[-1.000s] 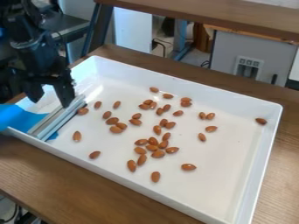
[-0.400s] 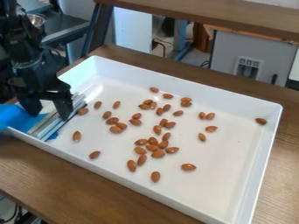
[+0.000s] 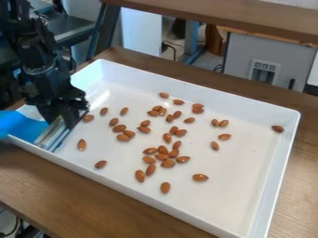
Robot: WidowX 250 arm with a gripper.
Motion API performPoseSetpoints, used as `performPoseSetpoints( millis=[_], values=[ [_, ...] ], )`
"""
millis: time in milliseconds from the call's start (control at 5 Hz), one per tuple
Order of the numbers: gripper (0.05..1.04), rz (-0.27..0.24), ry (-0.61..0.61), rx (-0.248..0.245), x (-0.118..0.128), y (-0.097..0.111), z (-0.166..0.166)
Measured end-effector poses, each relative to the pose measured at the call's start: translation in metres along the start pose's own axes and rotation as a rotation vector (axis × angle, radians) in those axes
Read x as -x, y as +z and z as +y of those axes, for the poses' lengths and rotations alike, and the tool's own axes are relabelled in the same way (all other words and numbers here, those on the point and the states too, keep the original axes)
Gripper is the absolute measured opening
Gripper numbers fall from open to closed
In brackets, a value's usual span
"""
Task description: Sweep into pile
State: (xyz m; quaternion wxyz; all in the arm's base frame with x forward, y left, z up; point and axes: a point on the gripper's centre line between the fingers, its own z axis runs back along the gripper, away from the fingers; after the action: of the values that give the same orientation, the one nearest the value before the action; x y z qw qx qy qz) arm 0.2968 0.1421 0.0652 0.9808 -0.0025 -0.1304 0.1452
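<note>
About forty almonds (image 3: 168, 164) lay scattered across one white tray (image 3: 205, 95).
One black arm (image 3: 42, 58) slanted down from ten o'clock, its single tool (image 3: 61, 116) pointing downward and closed on one pale bar (image 3: 48, 139) at the tray's nine o'clock side, beside a blue sheet (image 3: 23, 126); one almond (image 3: 277, 128) sat apart near three o'clock.

A black gripper (image 3: 59, 117) clasped a pale, ridged tool (image 3: 55, 135) at one end of a white tray (image 3: 229, 195) scattered with almonds (image 3: 140, 176).
</note>
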Motion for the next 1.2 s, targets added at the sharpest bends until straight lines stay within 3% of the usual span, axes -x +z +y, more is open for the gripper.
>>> performPoseSetpoints(
  millis=[600,1200],
  values=[
    [0.365,0.038,0.159,0.066,-0.012,0.003,-0.046],
    [0.365,0.009,0.216,0.059,-0.020,-0.012,-0.090]
  ],
)
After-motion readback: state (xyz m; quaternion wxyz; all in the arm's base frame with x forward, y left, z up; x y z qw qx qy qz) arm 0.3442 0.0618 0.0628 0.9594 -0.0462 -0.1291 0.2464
